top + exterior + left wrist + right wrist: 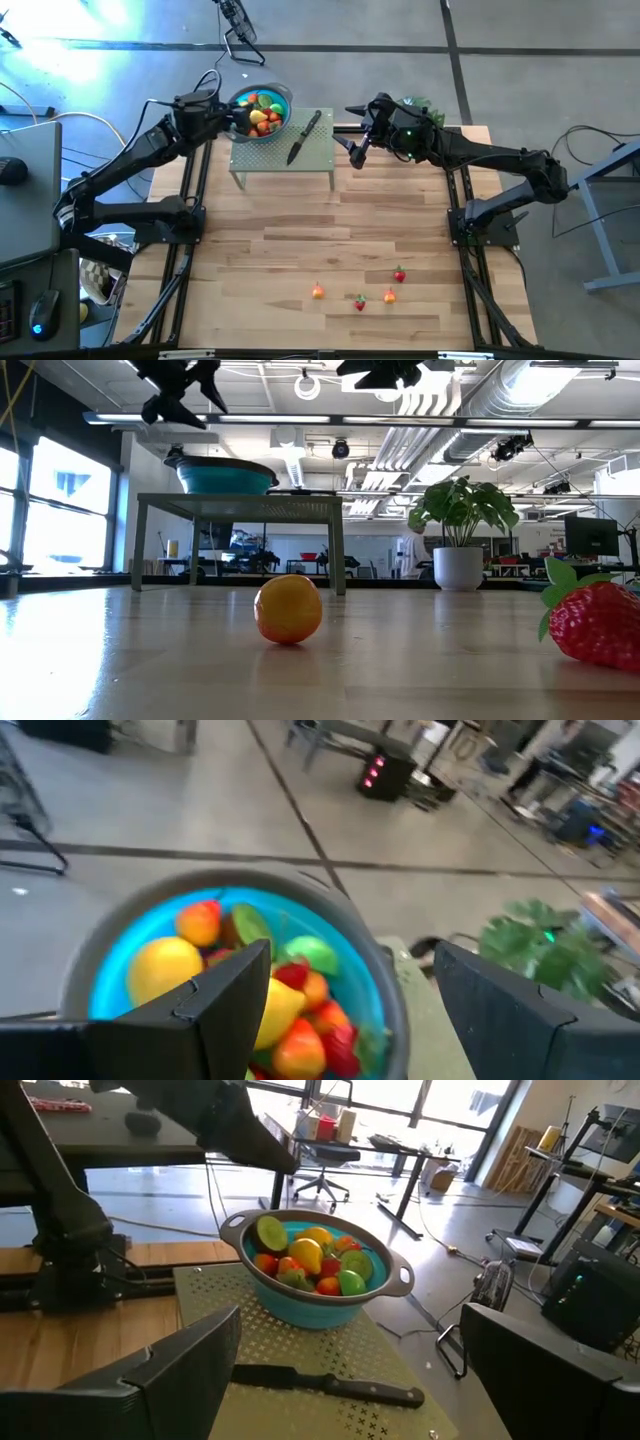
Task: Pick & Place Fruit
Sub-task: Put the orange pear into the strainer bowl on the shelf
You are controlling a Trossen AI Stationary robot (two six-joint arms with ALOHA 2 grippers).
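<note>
The blue bowl (264,109) stands on a green perforated stand (283,155) at the table's far side, piled with red, orange, yellow and green toy fruit (265,990). Several more fruit pieces lie on the wooden table near its near edge: two orange ones and two red strawberries. My left gripper (238,118) (350,960) hovers open and empty over the bowl's left rim. My right gripper (355,152) (350,1320) hangs open and empty just right of the stand, pointing toward the bowl.
A black-handled knife (303,137) (330,1385) lies on the stand beside the bowl. A leafy potted plant (418,106) (460,530) sits at the far edge behind my right arm. Bare wood stretches between the stand and the loose fruit.
</note>
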